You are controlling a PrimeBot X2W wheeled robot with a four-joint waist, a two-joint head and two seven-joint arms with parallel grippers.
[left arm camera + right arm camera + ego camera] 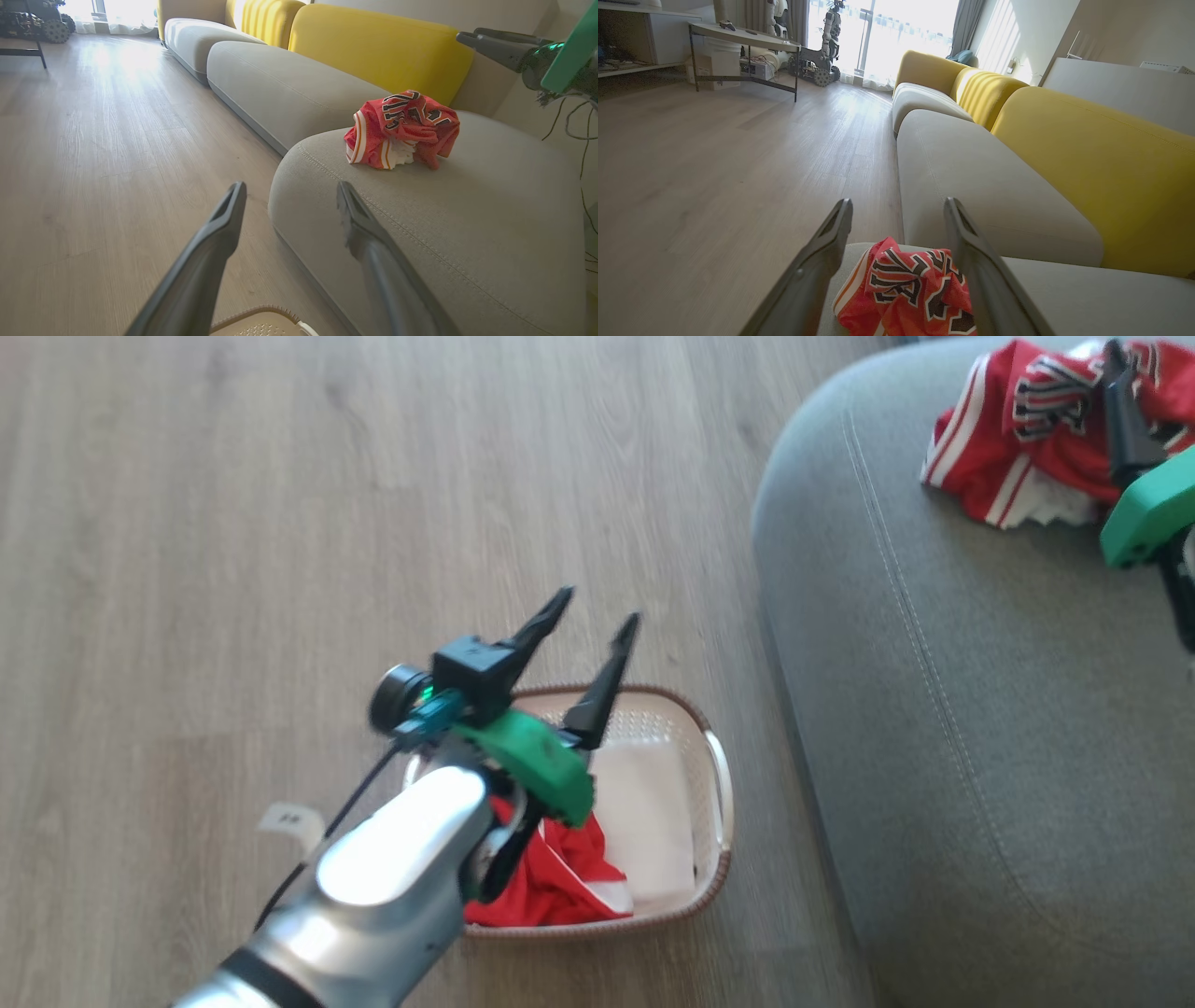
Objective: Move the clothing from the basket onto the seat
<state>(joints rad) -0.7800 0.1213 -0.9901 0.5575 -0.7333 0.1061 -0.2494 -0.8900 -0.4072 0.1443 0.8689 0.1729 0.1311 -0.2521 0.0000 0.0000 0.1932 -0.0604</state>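
In the head view the left forearm (392, 868) covers the 8 o'clock side of the basket (717, 775) and part of the red clothing (560, 887) inside it. A cable tag (291, 819) at 8 o'clock is too blurred to read. The seat (934, 756) runs off at 3 and 5 o'clock. In the right wrist view the crumpled garment (915, 289) is cut off at 6 o'clock.

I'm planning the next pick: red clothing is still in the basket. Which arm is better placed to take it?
Left: the left claw hangs open over the basket holding the red garment; the right claw stands open above the lettered clothing on the seat.
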